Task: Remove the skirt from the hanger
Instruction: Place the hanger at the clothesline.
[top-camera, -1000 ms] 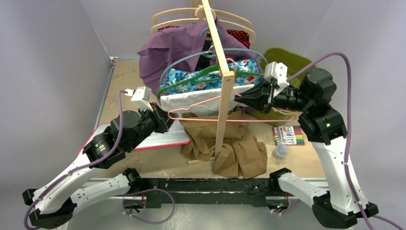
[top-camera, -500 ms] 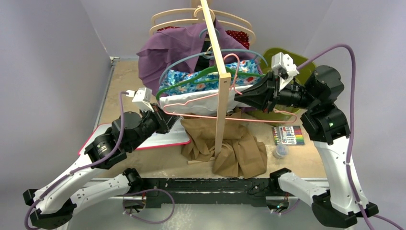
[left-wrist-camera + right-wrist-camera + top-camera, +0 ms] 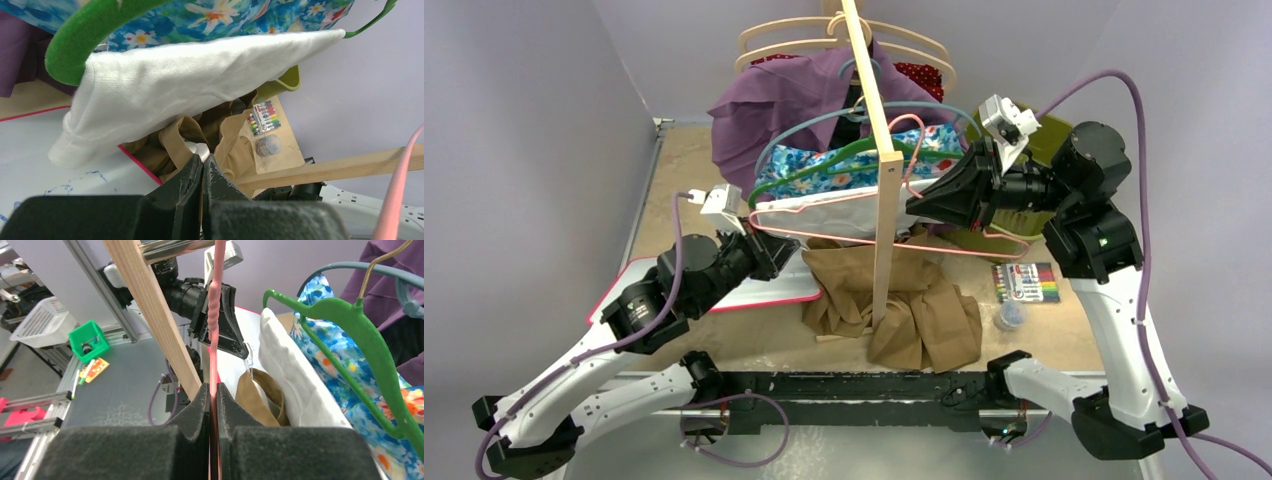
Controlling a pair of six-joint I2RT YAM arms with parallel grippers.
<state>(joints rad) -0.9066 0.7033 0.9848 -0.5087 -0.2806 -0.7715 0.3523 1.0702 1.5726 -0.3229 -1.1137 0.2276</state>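
Note:
The tan skirt (image 3: 904, 300) lies heaped on the table round the foot of the wooden post, and its upper fold rises towards the pink wire hanger (image 3: 824, 238). My right gripper (image 3: 914, 207) is shut on the hanger's thin pink wire (image 3: 214, 340), which runs straight up between the pads. A loop of the skirt (image 3: 260, 395) hangs just right of that wire; whether it is clipped on I cannot tell. My left gripper (image 3: 769, 255) is shut below the hanger's left end. Its tips (image 3: 202, 159) point at the skirt's folds (image 3: 235, 135), with a thin white loop of the skirt held in them.
A wooden rack post (image 3: 886, 200) stands between the arms. On it hang a white garment (image 3: 824, 212) on a green hanger (image 3: 854, 158), a floral one and a purple one (image 3: 784, 100). Also here: white board (image 3: 754, 290), marker pack (image 3: 1027, 283), small jar (image 3: 1010, 316), green bin (image 3: 1024, 125).
My right gripper has risen and swung left with the pink hanger, lifting and tilting it. The left arm has barely moved.

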